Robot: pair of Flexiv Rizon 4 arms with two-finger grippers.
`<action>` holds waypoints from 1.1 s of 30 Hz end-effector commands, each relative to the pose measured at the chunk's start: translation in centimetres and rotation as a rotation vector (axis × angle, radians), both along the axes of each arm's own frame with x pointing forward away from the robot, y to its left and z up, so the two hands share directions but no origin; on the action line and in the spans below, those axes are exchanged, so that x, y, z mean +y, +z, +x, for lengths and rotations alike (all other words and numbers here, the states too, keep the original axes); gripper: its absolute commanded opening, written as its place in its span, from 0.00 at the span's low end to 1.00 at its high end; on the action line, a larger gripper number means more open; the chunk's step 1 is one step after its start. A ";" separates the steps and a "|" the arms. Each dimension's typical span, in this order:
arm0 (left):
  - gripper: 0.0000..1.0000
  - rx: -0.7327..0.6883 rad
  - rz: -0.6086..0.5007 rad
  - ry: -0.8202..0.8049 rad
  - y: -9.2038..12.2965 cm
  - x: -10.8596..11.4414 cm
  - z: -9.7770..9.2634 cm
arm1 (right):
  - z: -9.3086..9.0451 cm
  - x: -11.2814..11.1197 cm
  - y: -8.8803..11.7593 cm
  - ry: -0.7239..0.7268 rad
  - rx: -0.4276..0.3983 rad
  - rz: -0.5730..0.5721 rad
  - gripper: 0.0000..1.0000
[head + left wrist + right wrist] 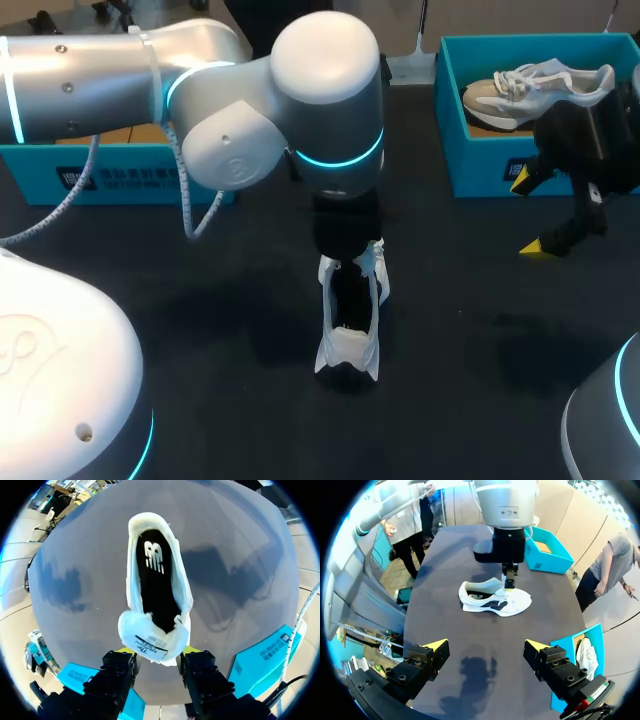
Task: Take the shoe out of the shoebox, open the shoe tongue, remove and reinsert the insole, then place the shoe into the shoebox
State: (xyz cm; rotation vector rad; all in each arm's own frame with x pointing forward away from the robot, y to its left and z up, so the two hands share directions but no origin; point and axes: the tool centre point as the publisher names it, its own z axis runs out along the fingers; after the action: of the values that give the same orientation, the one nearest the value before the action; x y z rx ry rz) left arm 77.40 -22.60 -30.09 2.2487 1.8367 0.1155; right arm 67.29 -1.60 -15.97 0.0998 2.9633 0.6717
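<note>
Shoe (pixel 348 325) rests mid-way across our black table (pixel 480 340); our left gripper (pixel 158 651) pinches its tongue (pixel 150 640), right gripper (pixel 485 645) spread beside the far-right shoebox (pixel 480 170).

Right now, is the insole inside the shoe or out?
Inside. The black insole lies within the white shoe, down its whole opening, in the left wrist view.

White shoe (pixel 349 348) upright mid-table, black insole (pixel 156 587) inside.

You are looking at a white shoe (pixel 348 350) of soft, matt cloth, its black insole (pixel 157 597) showing smooth. The black table (pixel 200 330) is looking matt, the teal shoebox (pixel 480 170) is showing dull cardboard, and your left arm (pixel 325 70) is gleaming with a glossy shell.
</note>
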 end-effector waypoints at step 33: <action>0.23 0.094 0.024 0.148 -4.1 0.5 -4.9 | 0.2 0.2 0.0 0.000 0.004 -0.004 1.00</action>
State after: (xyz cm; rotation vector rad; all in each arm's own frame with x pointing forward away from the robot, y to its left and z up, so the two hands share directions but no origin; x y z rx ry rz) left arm 72.47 -21.44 -32.65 2.1757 2.0330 0.0675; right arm 67.28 -1.59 -15.97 0.0995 2.9633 0.6717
